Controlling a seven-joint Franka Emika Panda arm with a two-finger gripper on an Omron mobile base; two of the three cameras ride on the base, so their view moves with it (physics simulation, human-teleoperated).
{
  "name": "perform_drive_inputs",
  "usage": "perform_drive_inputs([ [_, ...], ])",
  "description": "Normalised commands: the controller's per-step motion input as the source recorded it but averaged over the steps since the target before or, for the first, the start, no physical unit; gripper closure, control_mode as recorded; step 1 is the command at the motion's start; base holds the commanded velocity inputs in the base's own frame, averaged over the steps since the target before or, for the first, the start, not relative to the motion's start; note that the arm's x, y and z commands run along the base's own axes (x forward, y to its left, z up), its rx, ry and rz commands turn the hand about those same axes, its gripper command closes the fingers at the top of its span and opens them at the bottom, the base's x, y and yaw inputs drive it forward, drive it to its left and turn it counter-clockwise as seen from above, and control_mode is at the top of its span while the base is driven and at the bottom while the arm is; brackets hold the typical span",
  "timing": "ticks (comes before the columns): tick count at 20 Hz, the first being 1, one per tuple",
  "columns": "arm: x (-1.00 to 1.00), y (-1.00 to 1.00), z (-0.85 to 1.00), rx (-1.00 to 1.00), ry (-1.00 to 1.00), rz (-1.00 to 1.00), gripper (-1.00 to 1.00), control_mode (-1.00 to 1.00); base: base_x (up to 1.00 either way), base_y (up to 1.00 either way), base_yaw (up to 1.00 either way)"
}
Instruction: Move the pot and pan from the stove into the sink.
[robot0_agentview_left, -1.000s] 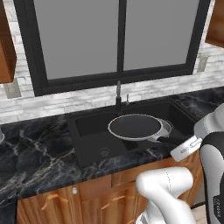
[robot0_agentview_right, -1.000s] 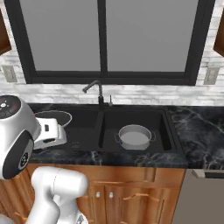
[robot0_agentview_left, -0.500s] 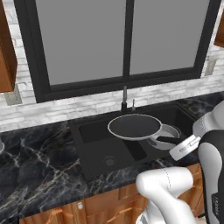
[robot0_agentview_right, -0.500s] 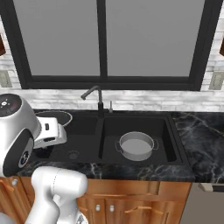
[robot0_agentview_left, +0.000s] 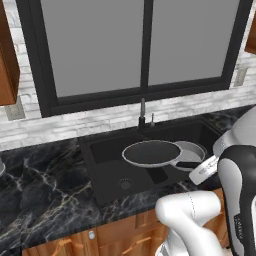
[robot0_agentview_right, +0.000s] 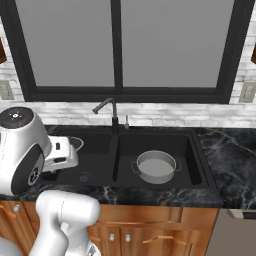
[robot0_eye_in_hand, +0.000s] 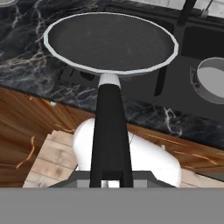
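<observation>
Gripper: clamped on the stick handle of the pan, the handle running straight up from between the fingertips in the hand view. Pan: shallow, round, flat black cooking surface with a fine speckle, thin pale rim, a small pale collar where the short black handle joined the bowl; carried level and clear of any surface. In the left base view the pan hung above the sink, over the divide between its two basins, handle pointing toward the white arm at the lower right. Sink: black, double-basin, set in a black marble counter with white veining; a thin grey curved faucet rose behind the divider. Pot: round grey metal, low straight walls, two small loop handles on opposite sides, sat upright on the floor of the right-hand basin as seen from the right base view, apart from the pan. Wooden cabinet fronts ran below the counter.
</observation>
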Motion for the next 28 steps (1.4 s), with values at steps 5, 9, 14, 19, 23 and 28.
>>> perform_drive_inputs([
  [5,0.15,0.00,-0.14,-0.01,0.04,0.00,1.00,-1.00,0.00,0.00,0.00],
  [9,0.30,0.00,-0.08,0.00,0.01,-0.05,1.00,-1.00,0.00,0.00,0.00],
  [14,0.36,0.09,-0.11,-0.02,0.00,-0.11,1.00,-1.00,0.00,0.00,0.00],
  [19,0.41,0.29,-0.26,-0.08,0.01,-0.14,1.00,-1.00,0.00,0.00,0.00],
  [23,0.31,0.27,-0.32,-0.09,0.04,-0.10,1.00,-1.00,0.00,0.00,0.00],
  [28,0.02,0.04,-0.03,-0.01,0.02,0.00,1.00,-1.00,0.00,0.00,0.00],
])
